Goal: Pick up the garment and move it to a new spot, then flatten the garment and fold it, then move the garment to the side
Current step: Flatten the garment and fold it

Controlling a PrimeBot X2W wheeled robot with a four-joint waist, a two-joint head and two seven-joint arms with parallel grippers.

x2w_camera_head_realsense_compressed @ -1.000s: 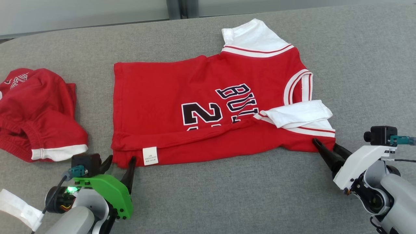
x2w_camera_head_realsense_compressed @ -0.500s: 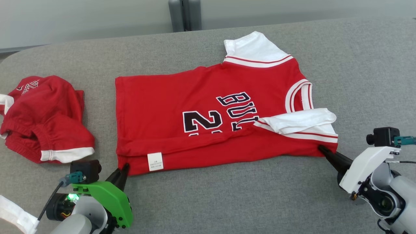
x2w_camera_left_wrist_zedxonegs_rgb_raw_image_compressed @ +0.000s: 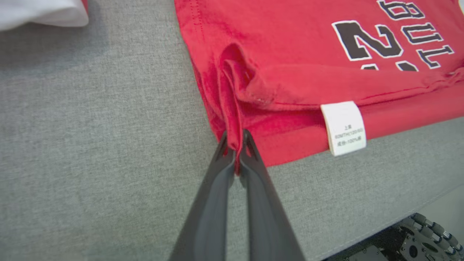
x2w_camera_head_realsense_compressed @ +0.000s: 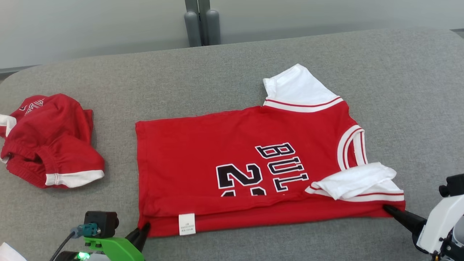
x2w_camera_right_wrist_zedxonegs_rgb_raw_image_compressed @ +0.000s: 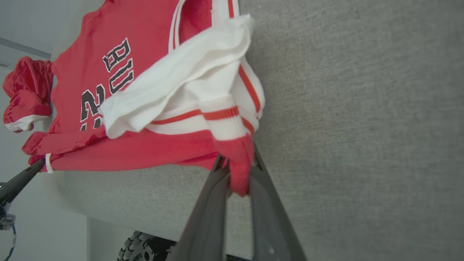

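Two pinches hold the red jersey (x2w_camera_head_realsense_compressed: pixel 235 163). The left gripper (x2w_camera_left_wrist_zedxonegs_rgb_raw_image_compressed: pixel 235 146) is clamped on a bunched ridge of cloth at the hem corner. The right gripper (x2w_camera_right_wrist_zedxonegs_rgb_raw_image_compressed: pixel 237 170) is closed on the red corner below the striped armhole band.

The jersey lies spread across the middle of the head view on the grey cushion (x2w_camera_head_realsense_compressed: pixel 217 79). Its near edge is turned over along the bottom of the frame. The white care label (x2w_camera_head_realsense_compressed: pixel 186 224) sits at the lower left of that fold, and a white sleeve (x2w_camera_head_realsense_compressed: pixel 353 179) is flopped over at the lower right.

The weakest point looks like the left bite. Only a narrow pleat sits between the fingertips, so a quick lift or a sideways tug could pull it free and drop that corner.

If the two arms rise or travel unevenly, the cloth between them could twist and the fold line would come out crooked. The loose sleeve is not pinned by anything, so it may swing out or get trapped inside the crease as a lump. The turned-over edge could also unroll once tension comes on.

A second red garment (x2w_camera_head_realsense_compressed: pixel 47 137) lies at the left of the frame, near the left arm, and a sweep that way could snag it. Both wrist views show the cushion's front edge close by, so pulling toward the bottom of the frame risks the jersey sliding off.
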